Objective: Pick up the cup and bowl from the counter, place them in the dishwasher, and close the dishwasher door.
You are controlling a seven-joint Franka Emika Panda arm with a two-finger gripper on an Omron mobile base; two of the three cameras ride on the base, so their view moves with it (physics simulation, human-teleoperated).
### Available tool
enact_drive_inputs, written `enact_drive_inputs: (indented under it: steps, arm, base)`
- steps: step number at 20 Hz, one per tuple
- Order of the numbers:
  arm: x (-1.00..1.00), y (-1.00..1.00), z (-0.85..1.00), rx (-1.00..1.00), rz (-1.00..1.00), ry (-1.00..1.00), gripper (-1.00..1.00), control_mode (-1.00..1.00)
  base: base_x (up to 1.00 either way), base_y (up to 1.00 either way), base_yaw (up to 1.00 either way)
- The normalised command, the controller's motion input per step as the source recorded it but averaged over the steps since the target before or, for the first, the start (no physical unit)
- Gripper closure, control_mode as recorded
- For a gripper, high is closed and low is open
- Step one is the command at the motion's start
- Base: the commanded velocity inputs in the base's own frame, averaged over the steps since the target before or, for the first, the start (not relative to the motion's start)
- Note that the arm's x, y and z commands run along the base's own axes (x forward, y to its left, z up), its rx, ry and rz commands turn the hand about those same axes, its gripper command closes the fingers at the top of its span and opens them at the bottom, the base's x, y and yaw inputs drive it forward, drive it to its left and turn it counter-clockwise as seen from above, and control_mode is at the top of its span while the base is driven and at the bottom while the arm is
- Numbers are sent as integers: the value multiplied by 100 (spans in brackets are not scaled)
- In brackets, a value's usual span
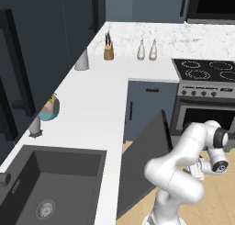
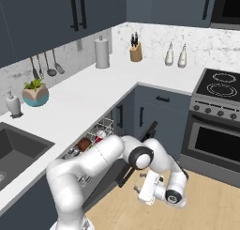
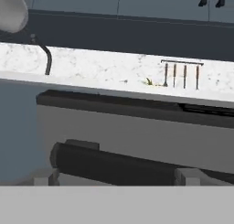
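Observation:
The dishwasher (image 2: 101, 130) under the counter (image 2: 93, 97) stands open, and its white wire rack holds the dark reddish-brown bowl (image 2: 84, 143) with the red cup (image 2: 99, 139) beside it. The dishwasher door (image 1: 147, 160) is tilted about halfway up. My gripper (image 2: 143, 189) hangs low on the door's outer side, open and holding nothing. In the hand view the door's dark bar handle (image 3: 114, 166) lies straight across, close in front of my gripper (image 3: 116, 178), with the door's (image 3: 137, 134) flat front above it.
The steel oven (image 1: 206, 114) with its black cooktop stands right of the dishwasher. A dark sink (image 1: 50, 182) is set in the counter at the left. A teal plant pot (image 1: 49, 108), grey canister (image 1: 81, 59), knife block (image 1: 108, 51) and two bottles (image 1: 147, 49) stand along the wall.

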Motion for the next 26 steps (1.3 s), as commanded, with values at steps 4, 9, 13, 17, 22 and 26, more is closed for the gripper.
enact_drive_inputs:
  steps: [4, 9, 13, 17, 22, 26]
  arm:
    - [74, 0, -65, 0, -2, -3, -100, -100]
    - [74, -4, -81, 0, 0, 0, -100, -100]
    - [72, -3, -79, 1, 0, 0, -100, -100]
    - [67, 9, -45, 10, 0, 0, -100, -100]
    - [31, 55, 0, 21, 2, 0, -100, -100]
    - [5, 97, 9, 18, 8, 0, -100, -100]
  base:
    - [0, 0, 0]
    - [0, 0, 0]
    - [0, 0, 0]
    - [0, 0, 0]
    - [0, 0, 0]
    - [0, 0, 0]
